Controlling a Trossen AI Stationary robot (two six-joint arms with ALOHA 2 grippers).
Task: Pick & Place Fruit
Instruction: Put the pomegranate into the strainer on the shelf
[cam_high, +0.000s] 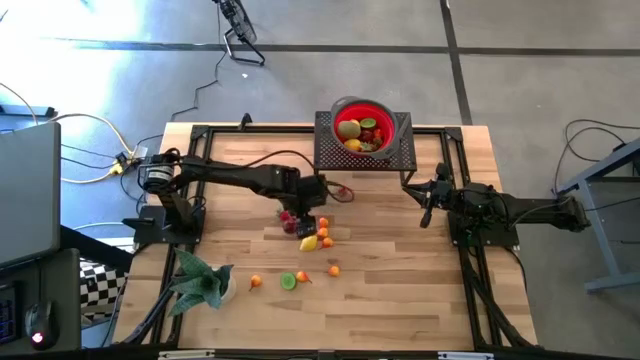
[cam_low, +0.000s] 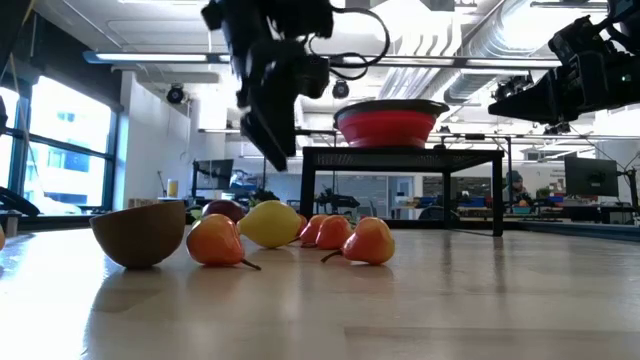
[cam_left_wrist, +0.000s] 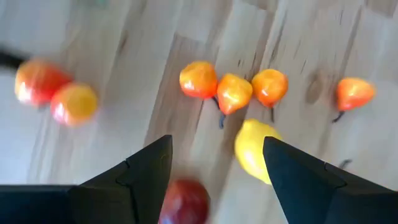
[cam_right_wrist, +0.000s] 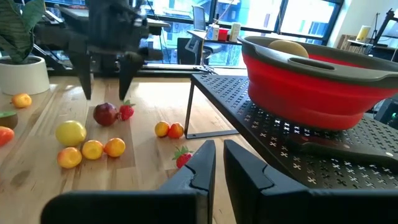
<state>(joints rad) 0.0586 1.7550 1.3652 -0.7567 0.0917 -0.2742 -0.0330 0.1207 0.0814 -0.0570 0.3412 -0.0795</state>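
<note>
Pale plank tabletop lies bare toward six o'clock, where the left gripper (cam_high: 305, 222) hangs open, empty, over smooth rounded fruit (cam_high: 308, 243) mid-table; right gripper (cam_high: 427, 212) waits closed at three o'clock.

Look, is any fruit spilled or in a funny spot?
Yes. Some fruit is already in the red bowl on the black rack, but more lies loose on the table: a yellow lemon, small orange-red pears and a cut kiwi.
</note>
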